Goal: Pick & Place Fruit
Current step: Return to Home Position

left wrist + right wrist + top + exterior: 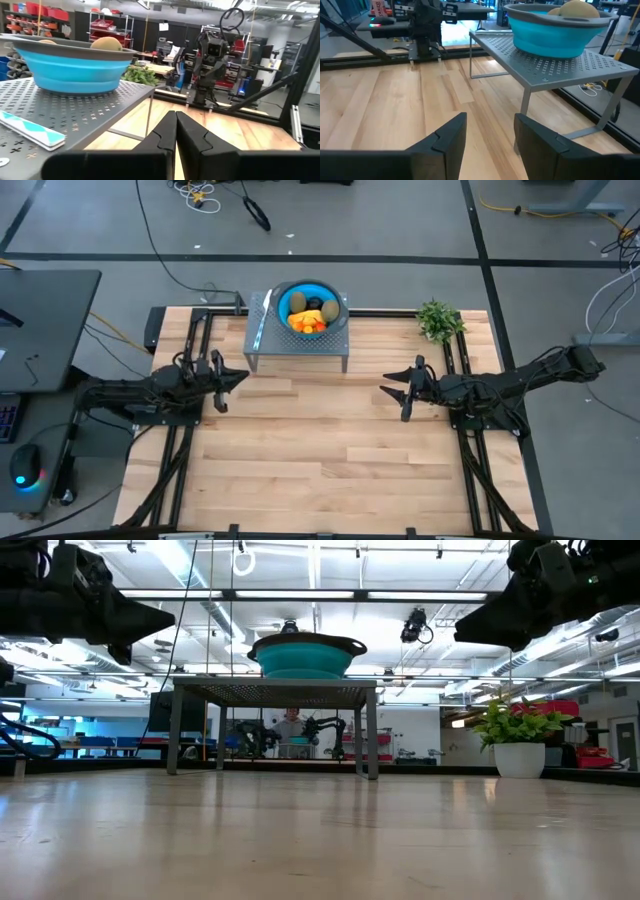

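High view, desk (320, 460) inventory. Fruit (306, 322): yellow, orange and dark pieces heaped in a blue strainer bowl (283, 302), upper centre of frame, atop a grey perforated shelf (300, 346). Knife (259, 327): lying along the shelf's left edge, beside the bowl. Potted plant (438, 320): upper right, on the desk. Left gripper (243, 376): mid-left, raised above the desk, fingers (165, 132) pressed together, holding nothing. Right gripper (386, 386): mid-right, raised, fingers (450, 132) apart, empty. Both sit apart from the shelf.
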`<state>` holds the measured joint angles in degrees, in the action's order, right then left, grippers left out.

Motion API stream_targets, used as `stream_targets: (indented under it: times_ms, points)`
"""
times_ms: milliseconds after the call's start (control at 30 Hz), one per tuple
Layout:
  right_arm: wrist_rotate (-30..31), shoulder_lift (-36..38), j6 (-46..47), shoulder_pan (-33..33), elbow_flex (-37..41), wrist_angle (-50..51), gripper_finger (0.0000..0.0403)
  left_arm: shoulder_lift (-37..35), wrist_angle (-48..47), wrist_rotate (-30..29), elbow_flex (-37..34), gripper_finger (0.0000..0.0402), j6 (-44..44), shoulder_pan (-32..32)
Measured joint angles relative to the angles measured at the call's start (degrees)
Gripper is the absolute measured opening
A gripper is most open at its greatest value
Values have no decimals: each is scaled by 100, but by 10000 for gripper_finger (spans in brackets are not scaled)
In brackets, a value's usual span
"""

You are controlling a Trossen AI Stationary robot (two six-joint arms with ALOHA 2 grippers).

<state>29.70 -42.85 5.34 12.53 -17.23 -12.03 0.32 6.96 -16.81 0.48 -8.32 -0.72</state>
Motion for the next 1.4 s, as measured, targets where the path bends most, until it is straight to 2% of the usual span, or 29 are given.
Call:
stream_targets:
  times_ms: [200,300,500,667,800,1100,1200,1400]
  points:
    - [-149,0,-2,2,0,-17,173,2,-2,-52,-1,6,1,-220]
    - [-149,0,-22,2,0,-17,173,2,-12,-250,-3,16,144,-254]
    - [-152,0,-54,2,0,-17,173,3,-24,-207,-5,38,443,-252]
    - [-459,0,-153,0,0,-17,167,4,105,-207,-5,39,876,-252]
    - [-566,0,-172,0,0,1,140,4,105,-204,-5,35,909,-252]
    - [-643,240,-242,0,0,352,28,4,105,-207,-8,32,922,-252]
    - [-881,485,-325,0,0,527,13,4,105,-232,-8,32,1061,-252]
    - [-890,1161,-366,81,0,1141,10,4,105,-302,-10,32,1557,-250]
